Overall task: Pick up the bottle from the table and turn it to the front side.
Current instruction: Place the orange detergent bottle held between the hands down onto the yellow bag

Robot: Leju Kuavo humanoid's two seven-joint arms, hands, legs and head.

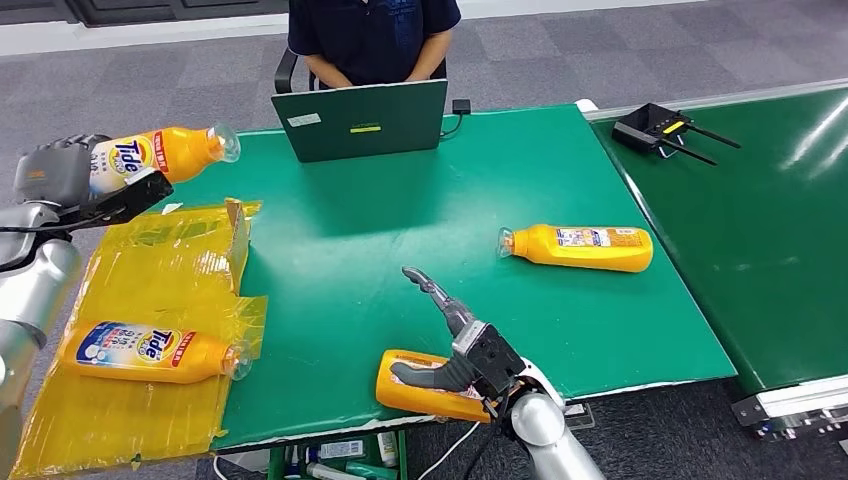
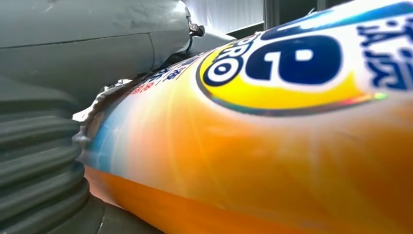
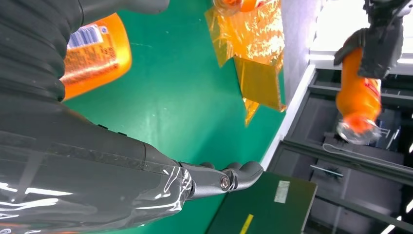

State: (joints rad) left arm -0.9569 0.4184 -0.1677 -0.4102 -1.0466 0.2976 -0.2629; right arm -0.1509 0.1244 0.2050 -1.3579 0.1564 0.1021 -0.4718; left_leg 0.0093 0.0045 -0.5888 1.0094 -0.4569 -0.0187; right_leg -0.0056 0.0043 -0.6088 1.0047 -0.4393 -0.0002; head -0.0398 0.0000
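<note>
My left hand point(image 1: 62, 176) grips an orange Tide bottle point(image 1: 168, 152) in the air at the far left, lying sideways with its label facing me and its clear cap toward the table. Up close, that bottle point(image 2: 292, 126) lies against the left hand point(image 2: 44, 165). My right hand point(image 1: 465, 352) is open at the table's front edge, fingers stretched forward, over a second orange bottle point(image 1: 425, 388) that lies flat; the thumb reaches across it. From the right wrist, this bottle point(image 3: 95, 53) lies beside the right hand point(image 3: 97, 161). A third bottle point(image 1: 582, 247) lies back-label up at mid right.
Crinkled yellow film point(image 1: 150, 290) covers the table's left end, with another Tide bottle point(image 1: 148, 350) lying on it label up. A person sits behind an open laptop point(image 1: 362, 120) at the far edge. A black controller point(image 1: 655, 128) rests on the green conveyor point(image 1: 760, 240) to the right.
</note>
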